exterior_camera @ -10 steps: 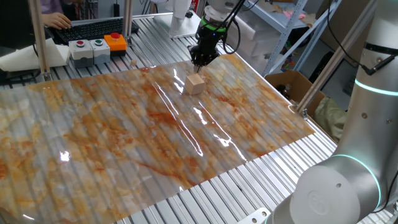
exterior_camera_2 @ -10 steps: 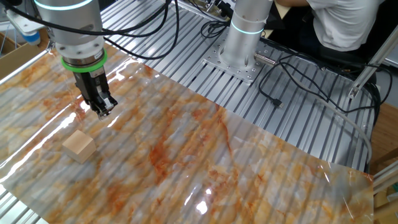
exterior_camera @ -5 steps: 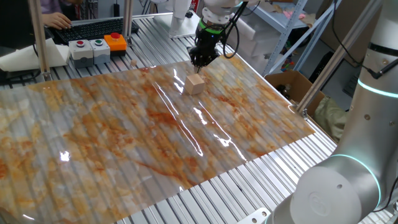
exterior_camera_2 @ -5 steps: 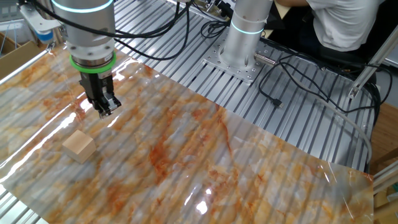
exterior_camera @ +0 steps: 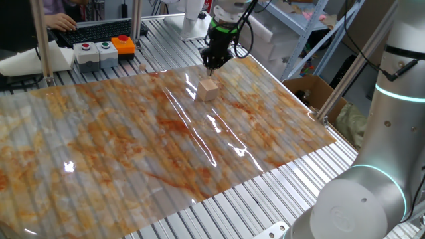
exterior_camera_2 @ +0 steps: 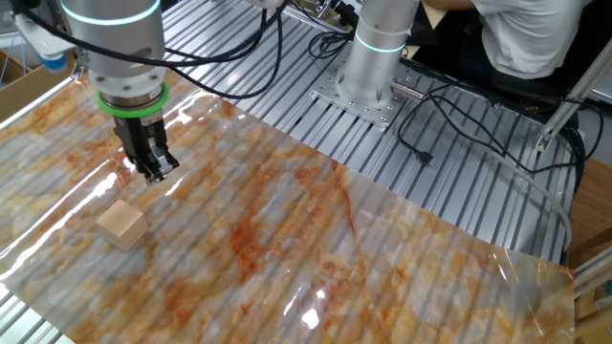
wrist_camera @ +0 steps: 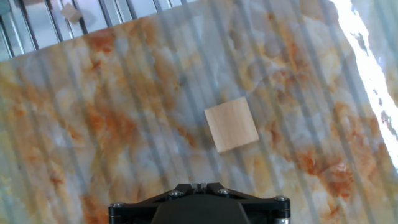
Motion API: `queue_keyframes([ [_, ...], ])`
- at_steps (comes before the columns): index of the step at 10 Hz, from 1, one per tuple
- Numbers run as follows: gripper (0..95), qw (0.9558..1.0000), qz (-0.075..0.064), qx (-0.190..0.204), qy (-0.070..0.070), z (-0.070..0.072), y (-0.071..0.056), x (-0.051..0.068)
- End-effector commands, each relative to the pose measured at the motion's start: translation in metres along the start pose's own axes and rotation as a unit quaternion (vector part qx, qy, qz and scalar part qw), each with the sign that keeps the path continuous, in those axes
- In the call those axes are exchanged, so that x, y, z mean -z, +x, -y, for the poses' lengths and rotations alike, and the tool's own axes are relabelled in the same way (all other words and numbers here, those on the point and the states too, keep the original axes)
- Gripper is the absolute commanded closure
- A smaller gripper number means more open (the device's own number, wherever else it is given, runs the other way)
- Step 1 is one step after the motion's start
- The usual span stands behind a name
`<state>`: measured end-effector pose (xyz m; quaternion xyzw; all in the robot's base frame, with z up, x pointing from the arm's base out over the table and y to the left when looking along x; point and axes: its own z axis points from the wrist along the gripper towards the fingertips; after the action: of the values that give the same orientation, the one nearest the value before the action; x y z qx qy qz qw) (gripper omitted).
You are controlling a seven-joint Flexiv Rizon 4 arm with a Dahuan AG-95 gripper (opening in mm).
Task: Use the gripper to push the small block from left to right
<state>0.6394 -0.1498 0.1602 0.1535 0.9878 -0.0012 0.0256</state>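
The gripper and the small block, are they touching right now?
Apart. The other fixed view shows marbled sheet between the gripper and the small block.

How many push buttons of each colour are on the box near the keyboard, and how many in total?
Red push buttons: 2
Green push button: 1
Orange push button: 0
Total: 3
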Motion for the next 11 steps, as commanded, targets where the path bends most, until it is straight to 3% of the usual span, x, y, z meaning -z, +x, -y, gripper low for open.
queue_keyframes([
  [1,95.0,0.9999,-0.011,0.005,-0.003,0.002,-0.016,0.001],
  [5,95.0,0.9997,-0.015,0.020,-0.002,0.015,-0.046,-0.002],
  [8,95.0,0.9993,-0.017,0.033,-0.002,0.024,-0.059,-0.006],
  [11,95.0,0.9982,-0.021,0.056,-0.005,0.043,-0.081,-0.011],
])
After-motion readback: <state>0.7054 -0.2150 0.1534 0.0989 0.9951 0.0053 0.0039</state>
